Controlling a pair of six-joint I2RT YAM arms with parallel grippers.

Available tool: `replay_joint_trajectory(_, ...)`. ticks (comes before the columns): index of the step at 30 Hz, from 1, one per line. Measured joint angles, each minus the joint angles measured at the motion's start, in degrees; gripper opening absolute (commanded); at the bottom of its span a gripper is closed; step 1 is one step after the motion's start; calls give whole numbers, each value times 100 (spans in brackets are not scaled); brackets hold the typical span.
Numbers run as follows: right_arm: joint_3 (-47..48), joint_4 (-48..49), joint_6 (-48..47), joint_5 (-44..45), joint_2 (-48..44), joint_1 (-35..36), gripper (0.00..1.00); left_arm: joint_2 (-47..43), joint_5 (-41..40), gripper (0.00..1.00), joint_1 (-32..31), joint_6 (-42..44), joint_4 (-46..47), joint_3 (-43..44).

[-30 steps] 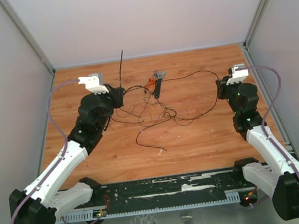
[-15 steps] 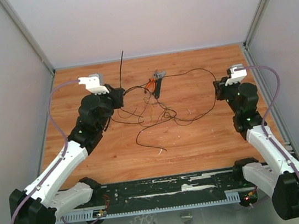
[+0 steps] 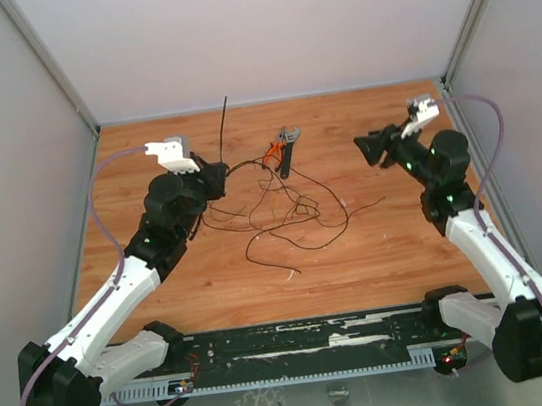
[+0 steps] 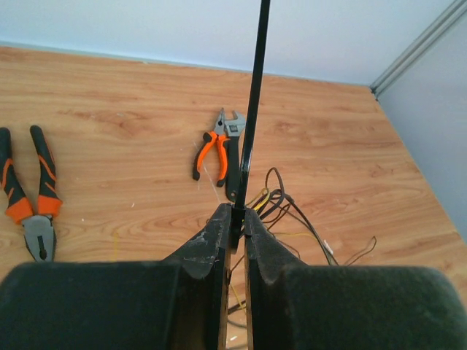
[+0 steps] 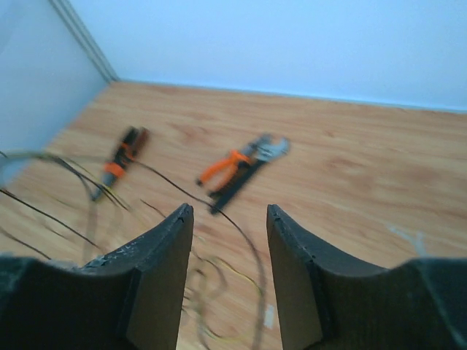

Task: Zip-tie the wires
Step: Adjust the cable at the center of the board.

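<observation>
1. On the wooden table (image 3: 380, 258), centre: the wires (image 3: 282, 206) lie in a loose, unbundled tangle.
2. Left gripper (image 4: 233, 219) clenched on the zip tie (image 4: 252, 109), held upright just left of the tangle, its tail free and looped round nothing.
3. Right gripper (image 5: 230, 240): jaws apart, nothing between them.
4. Judged early: gathering, looping and cinching all remain.
5. Containers: none in view.

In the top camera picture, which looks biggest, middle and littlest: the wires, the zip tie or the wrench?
1. wires: the tangle spreads by far the widest.
2. zip tie: looks a bit longer than the wrench, but it is held up nearer the camera, so this is unsure.
3. wrench.
</observation>
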Motion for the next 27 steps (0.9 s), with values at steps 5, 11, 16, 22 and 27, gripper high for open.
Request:
replay_joint_trajectory(5, 1429, -262, 1128, 2, 979, 802, 50, -2, 118, 0, 7, -4, 9, -98)
replay_joint_trajectory(11, 2127, -251, 1939, 385, 1764, 2326, 52, -4, 227, 0, 7, -4, 129, -146)
replay_joint_trajectory(16, 2424, -55, 2500, 605, 2498, 2841, 54, -7, 293, 0, 17, -44, 238, -293)
replay_joint_trajectory(22, 2918, 168, 2809, 654, 3294, 3268, 54, -9, 356, 0, 22, -72, 291, -374)
replay_joint_trajectory(27, 3294, 269, 2857, 623, 3668, 3484, 51, -9, 387, 0, 22, -90, 308, -380)
